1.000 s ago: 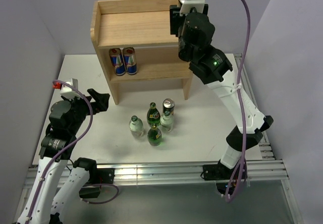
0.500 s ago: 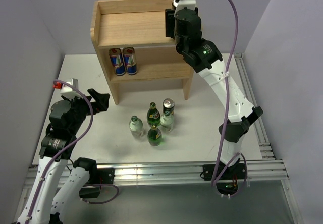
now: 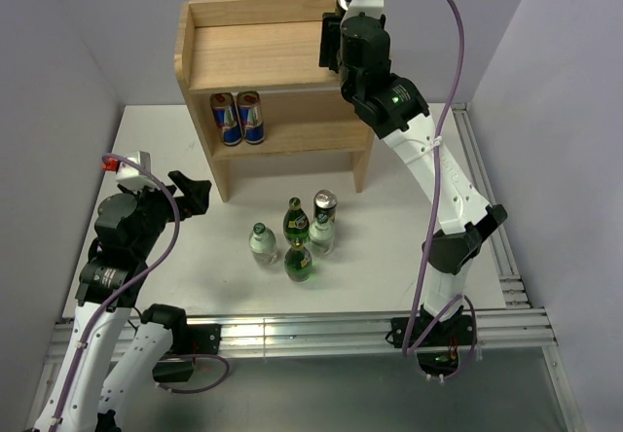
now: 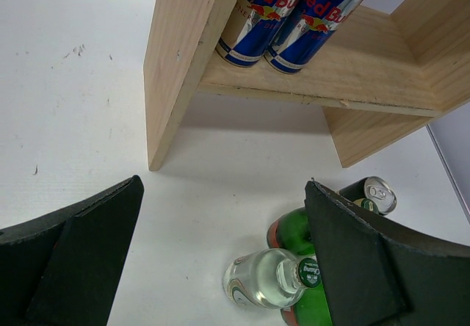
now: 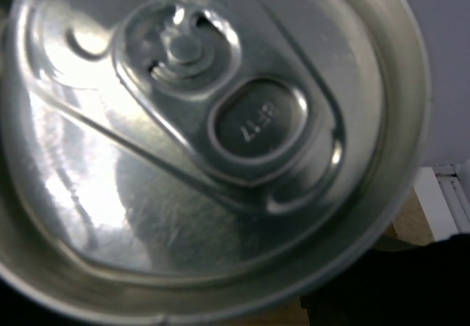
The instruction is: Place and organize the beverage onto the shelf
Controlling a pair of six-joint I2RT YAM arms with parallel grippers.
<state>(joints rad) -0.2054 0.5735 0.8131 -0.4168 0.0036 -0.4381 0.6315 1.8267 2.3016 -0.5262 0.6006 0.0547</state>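
Note:
The light wood shelf (image 3: pixel 185 48) stands at the back of the table; its left side panel shows in the left wrist view (image 4: pixel 183 62). Two Red Bull cans (image 3: pixel 238 118) stand on its lower board (image 4: pixel 294 17). My right gripper (image 3: pixel 333 45) is over the top board's right end, shut on a can whose silver lid (image 5: pixel 198 128) fills the right wrist view; its fingers are hidden. In front of the shelf stand two clear bottles (image 3: pixel 261 243), two green bottles (image 3: pixel 296 220) and a silver-topped can (image 3: pixel 324 204). My left gripper (image 3: pixel 195 194) is open and empty, left of them.
A clear bottle (image 4: pixel 268 276), a green bottle (image 4: pixel 294 230) and the can (image 4: pixel 374 194) sit close to my left gripper's right finger (image 4: pixel 367 260). Grey walls close in at the back and both sides. A metal rail (image 3: pixel 321 330) runs along the near edge.
My right arm swung down and to the left, carrying the can farther over the shelf's top right corner. The left arm and the bottles have not moved.

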